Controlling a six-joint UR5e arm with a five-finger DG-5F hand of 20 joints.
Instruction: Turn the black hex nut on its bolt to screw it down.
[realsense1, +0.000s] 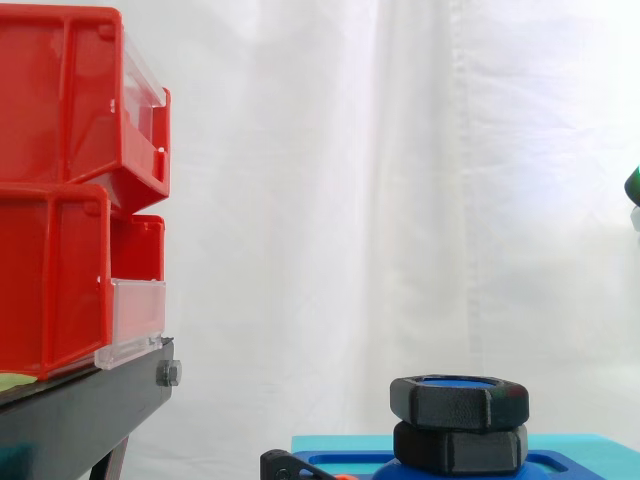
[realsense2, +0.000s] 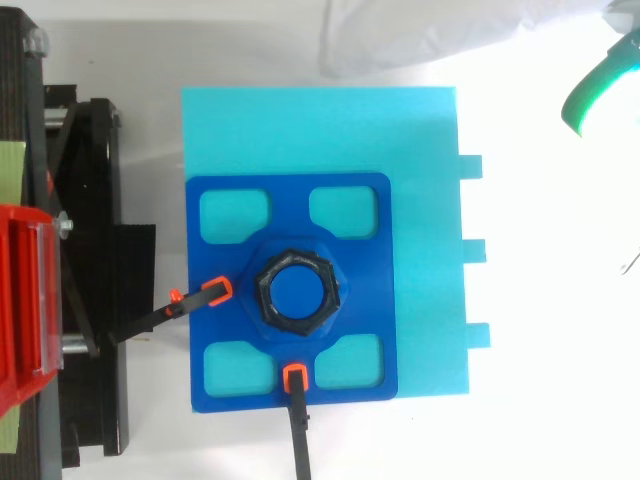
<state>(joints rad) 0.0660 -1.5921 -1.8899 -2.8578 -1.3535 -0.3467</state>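
hand (realsense2: 583, 100): just a green-glowing bit poking in at the upper right of the top view, well apart from the work. Honestly can't tell if it's spread or closed up.
black hex nut (realsense1: 459, 400): top one of a stack of two, lower right of the side view, on the blue bolt (realsense1: 458, 381). The bolt's end looks about level with its top face.
lower nut (realsense1: 460, 448): right under it, looks like they're touching.
worry 1: if it's already seated on the lower nut, there's no travel left. Forcing it would probably just make the hand slip off the flats.
worry 2: the hand coming down off-centre could catch both nuts at once.
worry 3: two clamps (realsense2: 215, 292) pin the blue plate (realsense2: 290, 205). If they creep, the plate could twist on the cyan base (realsense2: 420, 200).
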